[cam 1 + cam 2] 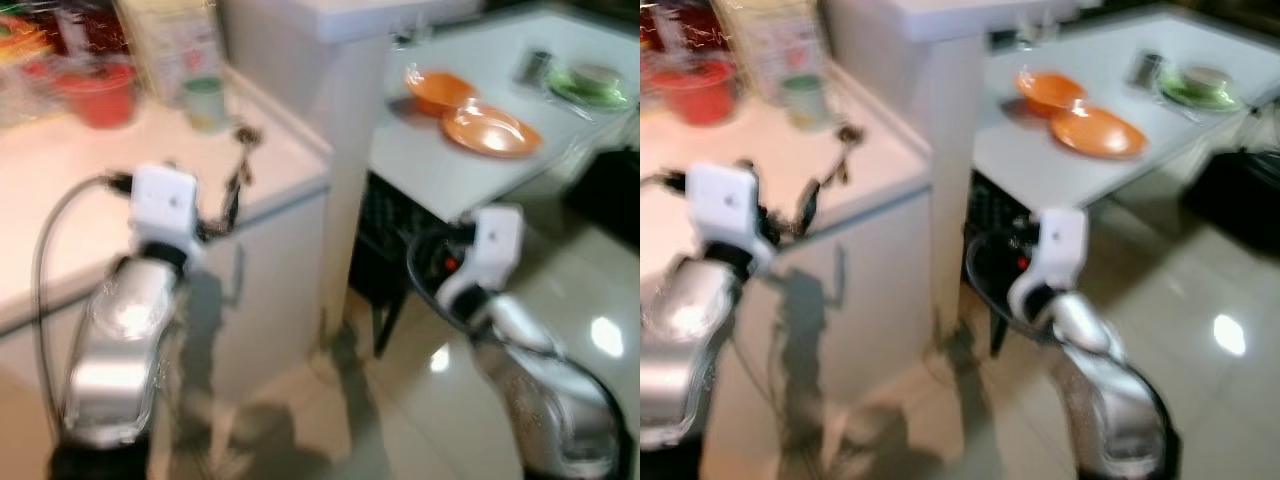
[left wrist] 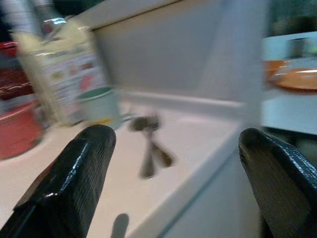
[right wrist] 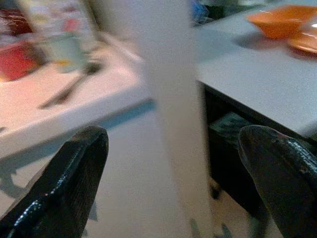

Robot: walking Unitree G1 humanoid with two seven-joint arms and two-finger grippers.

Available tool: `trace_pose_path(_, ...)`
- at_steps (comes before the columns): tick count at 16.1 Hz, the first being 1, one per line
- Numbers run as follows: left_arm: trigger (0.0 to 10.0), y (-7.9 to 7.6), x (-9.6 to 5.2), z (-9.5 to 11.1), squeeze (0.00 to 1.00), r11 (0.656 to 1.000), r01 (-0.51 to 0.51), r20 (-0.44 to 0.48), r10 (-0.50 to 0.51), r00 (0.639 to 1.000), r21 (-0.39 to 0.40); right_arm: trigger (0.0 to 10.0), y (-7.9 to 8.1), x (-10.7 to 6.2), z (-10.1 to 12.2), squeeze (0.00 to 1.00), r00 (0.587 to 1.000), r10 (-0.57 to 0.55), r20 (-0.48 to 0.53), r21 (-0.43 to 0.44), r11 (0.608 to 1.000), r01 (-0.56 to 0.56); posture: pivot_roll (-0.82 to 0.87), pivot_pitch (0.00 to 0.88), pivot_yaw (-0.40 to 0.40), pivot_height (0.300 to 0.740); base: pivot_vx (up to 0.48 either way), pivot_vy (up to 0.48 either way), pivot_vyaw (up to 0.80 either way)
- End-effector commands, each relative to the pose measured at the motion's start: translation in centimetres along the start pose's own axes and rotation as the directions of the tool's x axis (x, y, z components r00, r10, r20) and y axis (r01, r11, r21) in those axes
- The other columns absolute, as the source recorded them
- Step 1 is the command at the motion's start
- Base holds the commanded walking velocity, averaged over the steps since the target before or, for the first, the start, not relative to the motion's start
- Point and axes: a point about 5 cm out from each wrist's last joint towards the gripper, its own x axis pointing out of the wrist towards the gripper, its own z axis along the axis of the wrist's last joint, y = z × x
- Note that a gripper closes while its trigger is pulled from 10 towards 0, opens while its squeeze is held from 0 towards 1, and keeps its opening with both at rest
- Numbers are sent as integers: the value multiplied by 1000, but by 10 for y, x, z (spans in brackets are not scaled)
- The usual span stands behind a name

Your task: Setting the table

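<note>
Cutlery (image 2: 148, 146), blurred, lies on the white counter (image 1: 60, 180) near a pale cup (image 1: 205, 103). Left gripper (image 2: 173, 168) hangs before it, fingers apart and empty. Right gripper (image 3: 178, 168), also spread and empty, faces a white pillar (image 3: 168, 99); orange dishes (image 1: 490, 130) sit beyond.

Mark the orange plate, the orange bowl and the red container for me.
orange plate (image 1: 490, 131), left eye view, its middle.
orange bowl (image 1: 438, 90), left eye view, its inside.
red container (image 1: 97, 95), left eye view, its front wall.
</note>
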Motion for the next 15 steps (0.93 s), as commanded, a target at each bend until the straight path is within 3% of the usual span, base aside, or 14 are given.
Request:
trace_pose_path(1,10000,5,0,7,0,999,-17,33,16,999,36,10000,5,1,4,0,1000,17,20,6,1000,-17,52,0,0,740,0,0,-800)
trace_pose_path(5,10000,3,0,7,0,999,-39,33,38,999,23,10000,4,1,7,0,999,13,33,-6,1000,-13,51,0,-1,740,0,-480,-197)
trace_pose_path(7,10000,3,1,5,0,997,-64,24,65,998,-36,10000,3,2,10,0,999,8,43,-15,1000,-7,51,0,-3,740,0,0,0)
trace_pose_path(12,10000,2,5,5,0,999,-48,44,49,998,-25,10000,1,6,17,0,998,3,69,-60,998,1,50,0,-11,740,0,0,0)
trace_pose_path(15,10000,2,7,6,0,999,-47,46,48,998,-21,10000,1,6,19,0,997,7,75,-72,997,-2,49,0,-12,740,324,0,0)
